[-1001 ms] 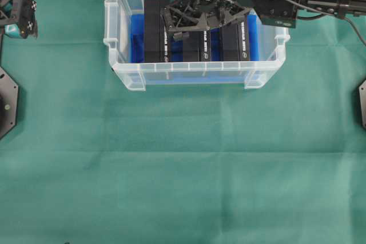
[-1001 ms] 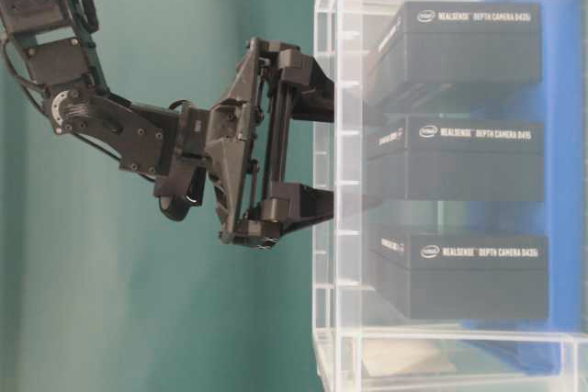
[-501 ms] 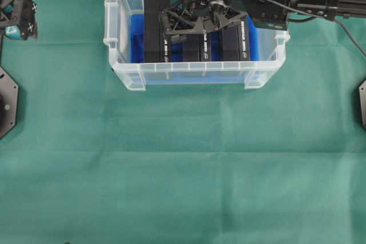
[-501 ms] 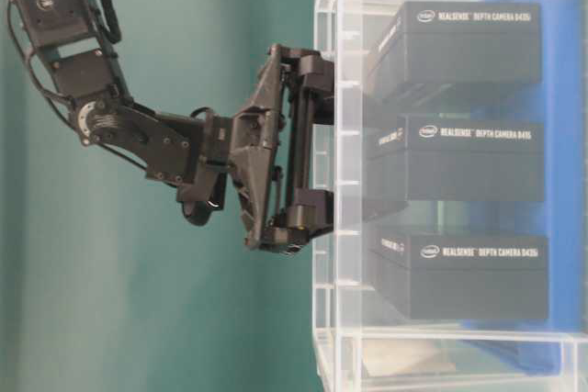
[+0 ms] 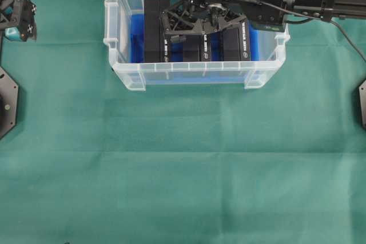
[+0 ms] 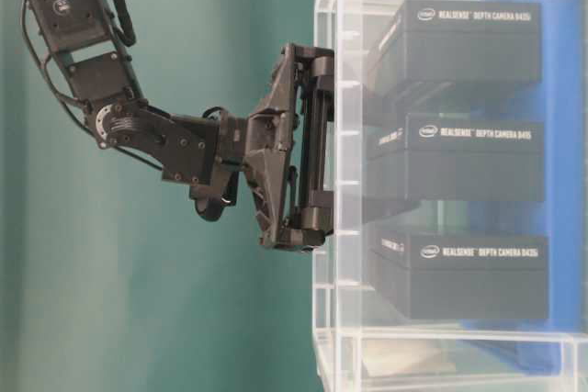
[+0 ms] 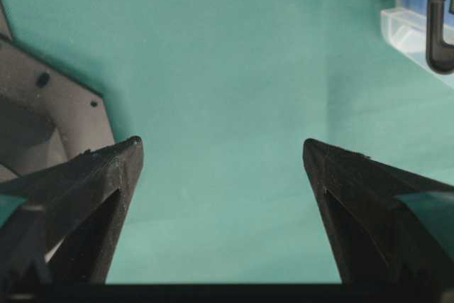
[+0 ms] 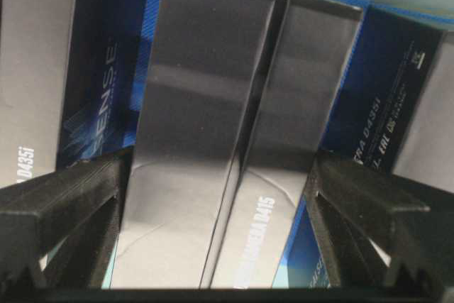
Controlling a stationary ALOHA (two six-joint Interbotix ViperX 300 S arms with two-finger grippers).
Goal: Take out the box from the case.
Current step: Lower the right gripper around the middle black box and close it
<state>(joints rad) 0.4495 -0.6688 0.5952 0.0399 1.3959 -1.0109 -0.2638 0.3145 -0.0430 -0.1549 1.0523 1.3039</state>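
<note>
Since a second ago, the right gripper [image 5: 196, 37] is sinking deeper into the clear rimmed plastic case [image 5: 123, 72] on the green cloth [image 5: 183, 170], jaws spread wide astride the middle black cardboard box [image 6: 455, 158], not yet clenched. Three such boxes are standing side by side on blue lining [image 5: 136, 41], each reading "REALSENSE DEPTH CAMERA". The left gripper [image 7: 223, 150] is hanging released, well apart at the cloth's edge.
</note>
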